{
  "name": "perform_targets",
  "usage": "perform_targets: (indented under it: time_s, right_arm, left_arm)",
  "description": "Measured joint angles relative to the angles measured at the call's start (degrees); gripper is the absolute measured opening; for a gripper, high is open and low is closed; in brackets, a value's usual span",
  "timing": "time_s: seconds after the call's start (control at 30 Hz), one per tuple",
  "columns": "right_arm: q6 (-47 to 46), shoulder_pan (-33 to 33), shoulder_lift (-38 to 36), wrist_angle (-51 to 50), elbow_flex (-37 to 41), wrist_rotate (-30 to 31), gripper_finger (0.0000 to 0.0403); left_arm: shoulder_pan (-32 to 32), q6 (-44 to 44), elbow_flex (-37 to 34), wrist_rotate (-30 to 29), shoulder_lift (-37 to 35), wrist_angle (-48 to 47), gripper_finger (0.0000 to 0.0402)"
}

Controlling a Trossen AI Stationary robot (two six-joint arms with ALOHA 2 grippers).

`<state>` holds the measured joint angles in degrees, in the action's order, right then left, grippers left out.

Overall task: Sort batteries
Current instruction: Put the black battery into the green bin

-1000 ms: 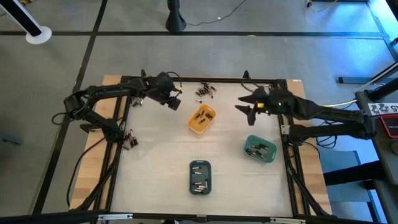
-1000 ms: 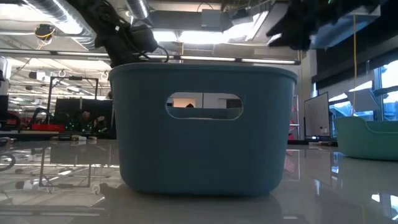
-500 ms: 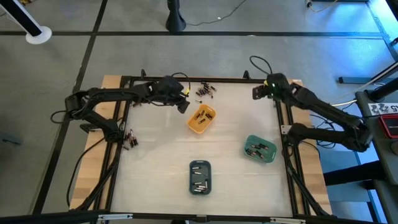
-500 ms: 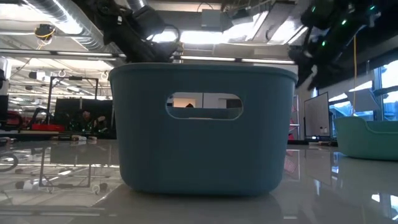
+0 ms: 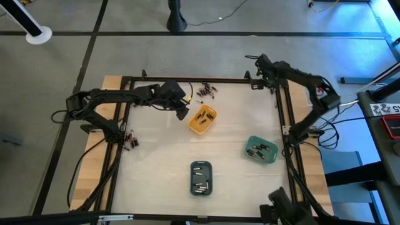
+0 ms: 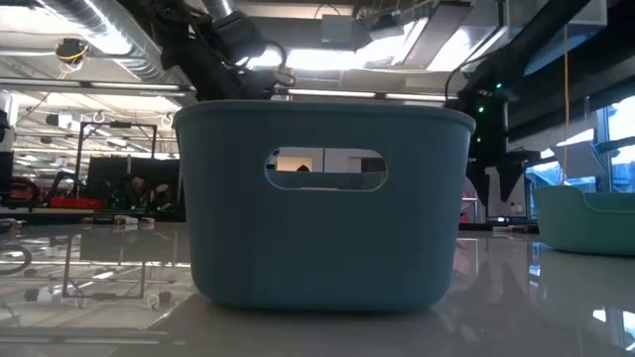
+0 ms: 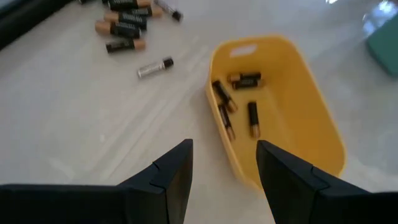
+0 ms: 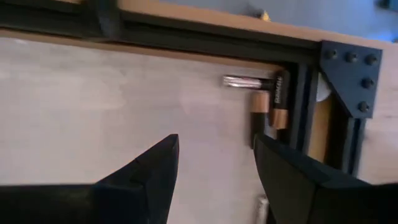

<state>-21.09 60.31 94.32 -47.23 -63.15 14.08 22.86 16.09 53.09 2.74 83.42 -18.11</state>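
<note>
The batteries (image 7: 124,25) are small cylinders, mostly black with copper-coloured ends, and one loose cell (image 7: 155,67) near them is silvery. A loose cluster lies on the white table (image 5: 156,156) near its far edge, just beyond the orange tray (image 5: 202,119). In the left wrist view five dark cells lie inside that tray, toward its far and left sides. The slate-blue tray (image 5: 200,177) near the front edge holds several silvery cells, and the green tray (image 5: 261,149) toward the right side holds a few more. Another small group (image 8: 268,102) sits tight in the far right corner, against the black frame (image 8: 305,106): a silvery one and black-and-copper ones.

The left gripper (image 7: 222,168) hangs over the table just beside the orange tray, to its left, with its jaws spread and nothing between them. The right gripper (image 8: 214,165) hovers at the far right corner, by the cells against the frame, its jaws also spread and empty.

The middle of the table, between the three trays, is bare, as is the left half in front of the left arm, but for a group of batteries at the left edge. The corner cells are hemmed in by the frame rails on two sides.
</note>
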Motion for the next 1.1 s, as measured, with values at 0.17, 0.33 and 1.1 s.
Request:
perform_targets:
  time_s: [0.17, 0.33, 1.1]
  right_arm:
    - [3.32, 2.15, 6.21, -2.75, -4.22, 0.87, 0.0211]
    - [7.31, 3.66, 8.77, -6.08, -7.38, -2.15, 0.0211]
    - [24.96, 2.9, 15.45, -14.75, -14.17, 1.36, 0.0211]
  left_arm:
    - [-0.01, 0.39, -1.47, 0.0, 0.0, -0.19, 0.0166]
    - [-0.03, 2.51, -3.11, 0.02, 0.0, -1.15, 0.0166]
    - [-1.24, 6.28, -3.11, 0.02, 0.0, 1.16, 0.0166]
